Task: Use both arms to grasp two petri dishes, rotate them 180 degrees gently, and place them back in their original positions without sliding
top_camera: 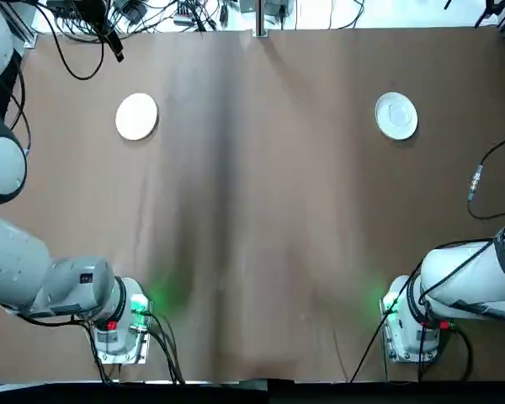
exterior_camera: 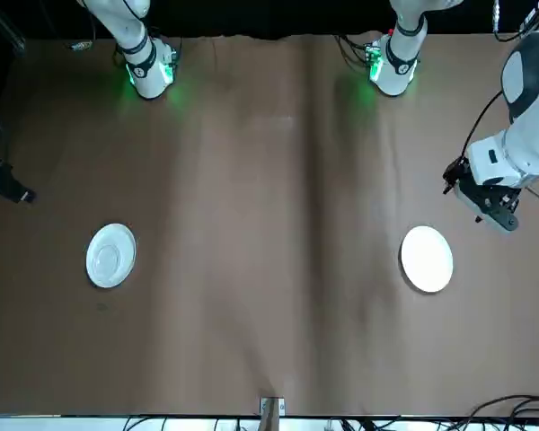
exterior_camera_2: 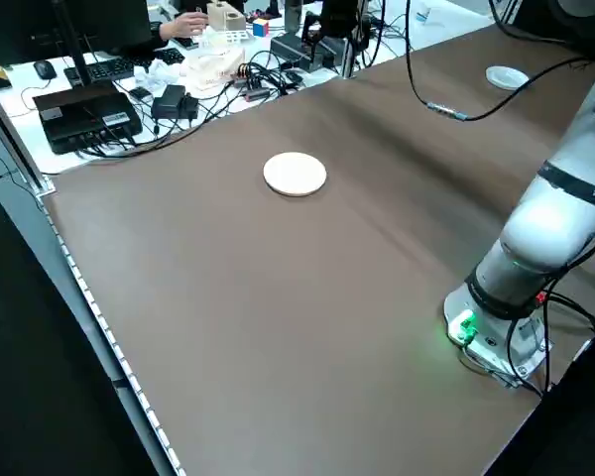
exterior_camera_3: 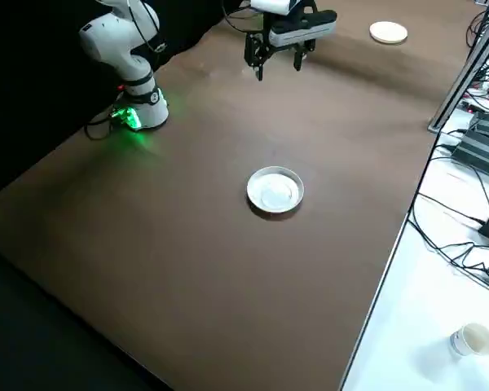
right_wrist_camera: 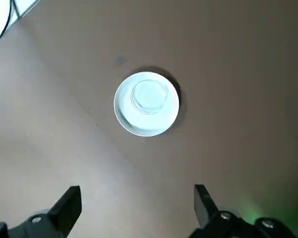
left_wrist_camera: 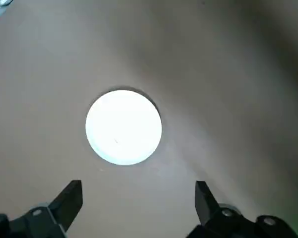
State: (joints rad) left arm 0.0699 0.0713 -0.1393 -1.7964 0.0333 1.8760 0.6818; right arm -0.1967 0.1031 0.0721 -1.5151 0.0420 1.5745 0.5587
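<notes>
Top view shows me a brown paper-covered table (top_camera: pixel 261 252) with the two petri dishes lying flat and well apart: the plain matte white round disc (top_camera: pixel 137 116) at about ten o'clock, the glossy white round dish with a clear rim (top_camera: pixel 396 115) at about two o'clock. Each sits on its own arm's side, presumably so both arms can work without crossing. In the left wrist view the left gripper (left_wrist_camera: pixel 138 201) hangs above the matte disc with its black fingers spread wide, holding nothing; the front view puts it just beside the disc, toward the table's side edge. In the right wrist view the right gripper (right_wrist_camera: pixel 137 204) is likewise spread and empty, high over the glossy dish. Neither dish is touched yet, so I judge the grasp not begun. Bare table surrounds both dishes; the cluttered cables (top_camera: pixel 135 13) lie beyond the twelve o'clock edge.
</notes>
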